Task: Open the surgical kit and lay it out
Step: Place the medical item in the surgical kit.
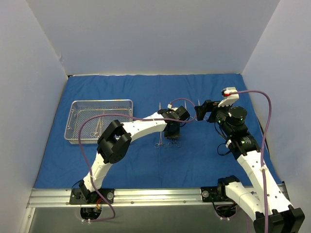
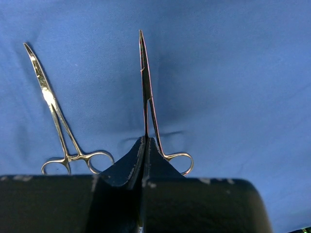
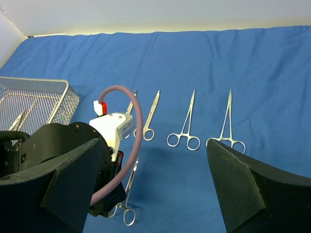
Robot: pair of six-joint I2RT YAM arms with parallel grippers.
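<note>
The royal-blue cloth (image 1: 146,87) lies spread flat over the table. The wire-mesh tray (image 1: 99,101) stands on it at the left and holds a few steel instruments (image 1: 98,127). My left gripper (image 1: 171,132) is at the cloth's middle, shut on a ring-handled instrument (image 2: 146,87) that is low over or on the cloth, tip pointing away. Another instrument (image 2: 58,121) lies just left of it. In the right wrist view four more instruments (image 3: 187,126) lie in a row on the cloth. My right gripper (image 1: 200,112) is open and empty above that row.
Grey walls enclose the table at the back and both sides. A purple cable (image 1: 265,126) loops from the right arm. The left wrist's white camera housing (image 3: 112,127) sits close in front of my right gripper (image 3: 154,150). The tray (image 3: 34,80) also shows at the left there.
</note>
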